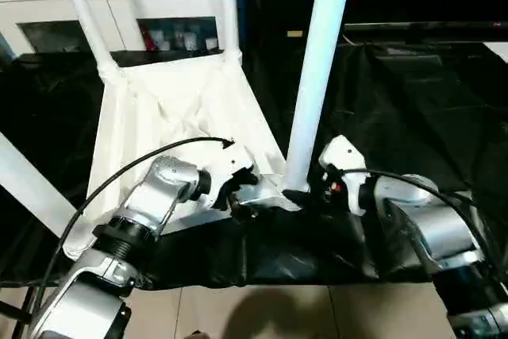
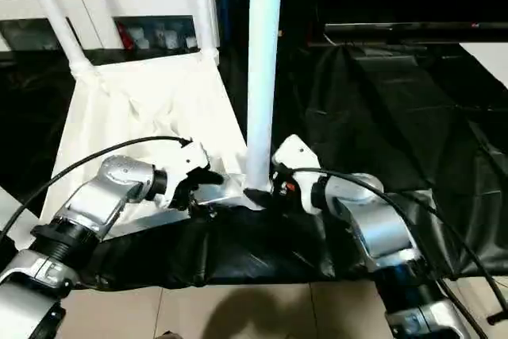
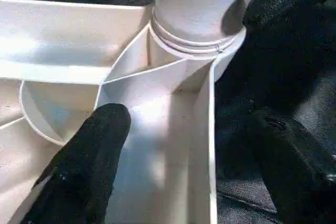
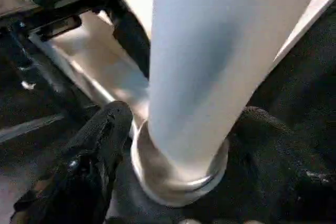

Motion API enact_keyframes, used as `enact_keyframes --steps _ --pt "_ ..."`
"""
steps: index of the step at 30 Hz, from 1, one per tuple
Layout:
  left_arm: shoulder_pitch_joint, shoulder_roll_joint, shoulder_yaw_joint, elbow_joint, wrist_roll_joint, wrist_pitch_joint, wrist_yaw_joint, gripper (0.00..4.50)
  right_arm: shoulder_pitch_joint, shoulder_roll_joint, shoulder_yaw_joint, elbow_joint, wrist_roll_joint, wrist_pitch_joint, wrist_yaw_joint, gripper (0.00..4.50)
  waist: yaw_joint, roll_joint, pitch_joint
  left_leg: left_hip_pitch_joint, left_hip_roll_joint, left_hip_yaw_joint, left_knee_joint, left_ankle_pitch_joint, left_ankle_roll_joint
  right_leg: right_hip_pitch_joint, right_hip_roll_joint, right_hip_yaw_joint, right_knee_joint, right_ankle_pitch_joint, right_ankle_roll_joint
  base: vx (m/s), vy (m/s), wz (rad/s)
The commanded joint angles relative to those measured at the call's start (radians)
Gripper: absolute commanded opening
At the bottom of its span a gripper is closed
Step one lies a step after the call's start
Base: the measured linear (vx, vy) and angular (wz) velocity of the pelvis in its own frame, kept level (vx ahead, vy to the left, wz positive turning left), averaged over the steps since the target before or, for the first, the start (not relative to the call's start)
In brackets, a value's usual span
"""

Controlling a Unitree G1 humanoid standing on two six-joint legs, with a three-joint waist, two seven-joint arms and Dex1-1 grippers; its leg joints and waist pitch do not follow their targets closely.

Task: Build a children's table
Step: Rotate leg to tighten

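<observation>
The upturned tabletop (image 1: 159, 109) lay on the black sheet (image 1: 413, 101), left gripper (image 3: 173, 156) straddling its near-right rim, right gripper (image 4: 173, 150) closed around the leg (image 1: 317, 77) standing in that corner socket; light, stiff, slippery plastic, best gripped low.

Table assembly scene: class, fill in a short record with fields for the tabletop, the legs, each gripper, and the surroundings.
tabletop: white tabletop lying upside down on black sheet
legs: near leg standing upright in the near corner socket; two more legs upright at the far corners
left gripper: left gripper straddling the tabletop's edge wall beside that socket, one finger inside the rim
right gripper: right gripper around the near leg's base
surroundings: white cabinet behind
</observation>
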Motion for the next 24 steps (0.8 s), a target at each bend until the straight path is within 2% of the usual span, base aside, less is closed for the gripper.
enact_keyframes --steps 1,5,8,9,11,13,16,18,20,21,24 --pt "-0.001 0.015 0.030 0.025 0.005 0.010 0.034 3.66 -0.020 0.010 0.000 0.025 -0.004 -0.025 -0.013 3.58 0.004 -0.017 -0.070 -0.001 0.022 -0.007 -0.060 -0.113 0.063 0.063 -0.065 0.050 -0.087 -0.232 -0.160 0.000 0.000 0.00" --pt "0.004 0.027 0.040 0.035 -0.015 0.017 0.004 3.24 -0.029 0.014 0.017 0.052 -0.025 -0.062 -0.022 3.58 0.002 -0.018 -0.068 -0.001 0.021 -0.006 -0.060 -0.121 0.062 0.062 -0.065 0.050 -0.090 -0.244 -0.160 0.000 0.000 0.00" --pt "0.007 0.032 0.039 0.033 -0.024 0.027 -0.006 3.11 -0.030 0.015 0.023 0.061 -0.029 -0.084 -0.023 3.58 0.002 -0.016 -0.068 0.000 0.021 -0.007 -0.061 -0.123 0.062 0.061 -0.065 0.050 -0.090 -0.251 -0.158 0.000 0.000 0.00" --pt "0.011 0.040 0.035 0.027 -0.027 0.035 -0.019 3.11 -0.029 0.016 0.030 0.067 -0.036 -0.101 -0.024 3.58 0.002 -0.015 -0.069 0.000 0.022 -0.007 -0.061 -0.122 0.062 0.060 -0.066 0.050 -0.090 -0.247 -0.159 0.000 0.000 0.00" --pt "0.018 0.050 0.035 0.020 -0.035 0.044 -0.034 2.78 -0.026 0.018 0.039 0.076 -0.040 -0.114 -0.020 3.58 0.002 -0.013 -0.069 0.000 0.023 -0.007 -0.062 -0.120 0.063 0.061 -0.066 0.051 -0.087 -0.230 -0.166 0.000 0.000 0.00" --pt "0.029 0.065 0.029 0.013 -0.031 0.025 -0.047 2.73 -0.027 0.029 0.044 0.092 -0.047 -0.134 -0.027 3.58 0.000 -0.013 -0.069 0.000 0.024 -0.008 -0.062 -0.122 0.064 0.061 -0.066 0.051 -0.085 -0.218 -0.171 0.000 0.000 0.00" --pt "0.038 0.077 0.019 0.003 -0.029 0.015 -0.061 2.36 -0.031 0.042 0.046 0.111 -0.053 -0.150 -0.036 3.58 0.000 -0.011 -0.068 0.003 0.024 -0.007 -0.063 -0.134 0.062 0.059 -0.066 0.052 -0.087 -0.218 -0.180 0.000 0.000 0.00" --pt "0.041 0.078 0.018 0.001 -0.032 0.014 -0.062 2.30 -0.034 0.049 0.045 0.122 -0.053 -0.158 -0.040 3.58 0.002 -0.010 -0.068 0.004 0.026 -0.008 -0.064 -0.142 0.057 0.058 -0.066 0.052 -0.086 -0.220 -0.180 0.000 0.000 0.00" --pt "0.040 0.077 0.017 0.016 -0.026 0.000 -0.052 2.16 -0.039 0.063 0.038 0.148 -0.061 -0.193 -0.073 3.58 0.002 -0.011 -0.067 0.001 0.026 -0.008 -0.066 -0.138 0.054 0.060 -0.067 0.052 -0.084 -0.211 -0.181 0.000 0.000 0.00" --pt "0.038 0.076 0.017 0.025 -0.025 -0.005 -0.051 1.94 -0.043 0.068 0.035 0.166 -0.065 -0.222 -0.089 3.58 0.001 -0.010 -0.067 0.003 0.026 -0.008 -0.066 -0.144 0.051 0.059 -0.069 0.052 -0.086 -0.219 -0.182 0.000 0.000 0.00" --pt "0.036 0.075 0.019 0.033 -0.029 -0.008 -0.054 1.82 -0.047 0.074 0.032 0.189 -0.066 -0.250 -0.093 3.58 -0.003 -0.012 -0.066 0.001 0.024 -0.007 -0.066 -0.148 0.049 0.061 -0.068 0.052 -0.088 -0.232 -0.176 0.000 0.000 0.00"
